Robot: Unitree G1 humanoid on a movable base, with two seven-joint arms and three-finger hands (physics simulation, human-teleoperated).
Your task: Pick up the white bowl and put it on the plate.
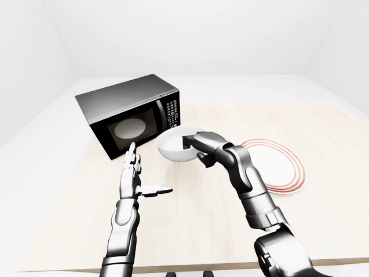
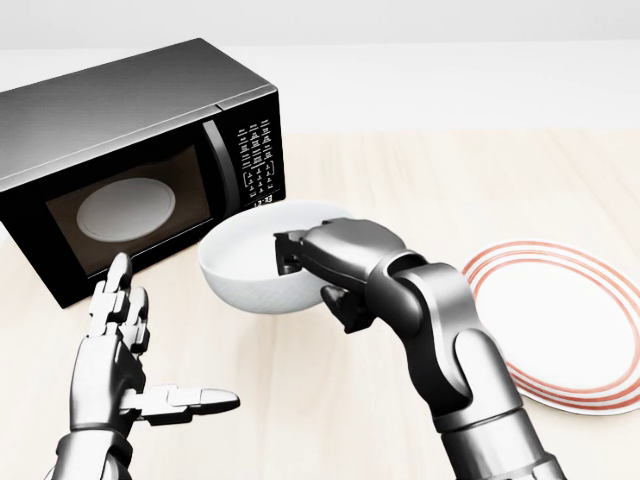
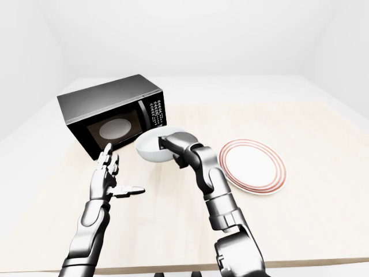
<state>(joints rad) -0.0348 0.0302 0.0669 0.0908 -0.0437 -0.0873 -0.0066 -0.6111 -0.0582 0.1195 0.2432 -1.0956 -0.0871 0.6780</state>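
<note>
The white bowl (image 2: 252, 267) is held just above the wooden table, right of the microwave. My right hand (image 2: 318, 272) is shut on the bowl's right rim, one finger inside and the others under it. The white plate with red rings (image 2: 570, 340) lies on the table to the right of the bowl, apart from it. My left hand (image 2: 135, 365) is open and empty, fingers up and thumb out, to the lower left of the bowl.
A black microwave (image 2: 120, 150) with its door shut stands on the table at the upper left, close to the bowl. The light wooden table (image 1: 323, 121) stretches on to the right and towards the top of the views.
</note>
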